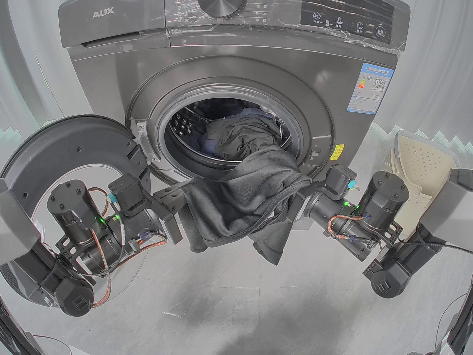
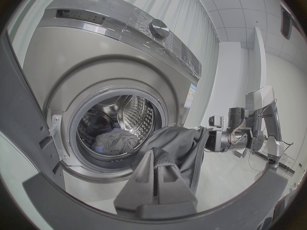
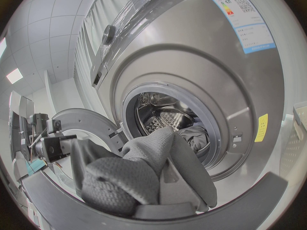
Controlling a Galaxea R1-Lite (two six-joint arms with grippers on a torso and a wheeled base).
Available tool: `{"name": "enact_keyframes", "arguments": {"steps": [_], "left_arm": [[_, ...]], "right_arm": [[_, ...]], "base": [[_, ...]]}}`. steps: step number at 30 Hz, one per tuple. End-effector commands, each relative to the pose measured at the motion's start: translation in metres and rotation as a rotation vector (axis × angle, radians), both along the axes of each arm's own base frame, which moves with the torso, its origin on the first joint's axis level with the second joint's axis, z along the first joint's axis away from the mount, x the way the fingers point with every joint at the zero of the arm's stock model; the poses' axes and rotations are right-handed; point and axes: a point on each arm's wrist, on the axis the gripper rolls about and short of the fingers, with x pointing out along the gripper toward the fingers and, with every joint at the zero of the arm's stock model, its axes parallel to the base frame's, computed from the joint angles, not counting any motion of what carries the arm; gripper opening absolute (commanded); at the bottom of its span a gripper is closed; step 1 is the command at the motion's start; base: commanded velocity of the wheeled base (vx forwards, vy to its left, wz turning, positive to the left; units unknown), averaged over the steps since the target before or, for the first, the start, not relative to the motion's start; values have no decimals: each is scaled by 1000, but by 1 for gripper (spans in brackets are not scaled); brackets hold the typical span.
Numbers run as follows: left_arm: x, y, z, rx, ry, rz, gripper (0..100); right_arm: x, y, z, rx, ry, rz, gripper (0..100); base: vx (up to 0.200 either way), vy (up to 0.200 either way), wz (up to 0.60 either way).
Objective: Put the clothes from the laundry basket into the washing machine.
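Left gripper [image 1: 172, 198] is pinched tight on one edge of the dark garment [image 1: 241, 193]. Right gripper [image 1: 299, 199] is clamped on the opposite edge, fingers mostly buried in cloth. Garment hangs stretched between them, just in front of the washing machine [image 1: 118, 75] opening, top fold up at the lower rim. More clothes [image 1: 241, 134] lie inside the drum. Door [image 1: 64, 144] is open on the left, laundry basket [image 1: 423, 168] on the right.
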Motion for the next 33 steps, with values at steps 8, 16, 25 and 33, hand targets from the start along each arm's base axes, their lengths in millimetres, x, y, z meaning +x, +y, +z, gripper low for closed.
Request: {"name": "enact_keyframes", "arguments": {"steps": [8, 16, 25, 33], "left_arm": [[-4, -1, -16, 34, 59, -22, 0], [-7, 1, -31, 85, 100, -46, 100], [-29, 10, -77, 208, 290, -58, 100], [-50, 4, -106, 329, 389, -134, 100]], "right_arm": [[-3, -1, 11, 21, -26, 3, 0], [-6, -3, 20, 35, -48, 3, 0], [-3, -1, 28, 56, -77, 2, 0], [7, 1, 40, 105, -113, -25, 0]], "base": [[0, 0, 0], [0, 0, 0], [0, 0, 0], [0, 0, 0]]}}
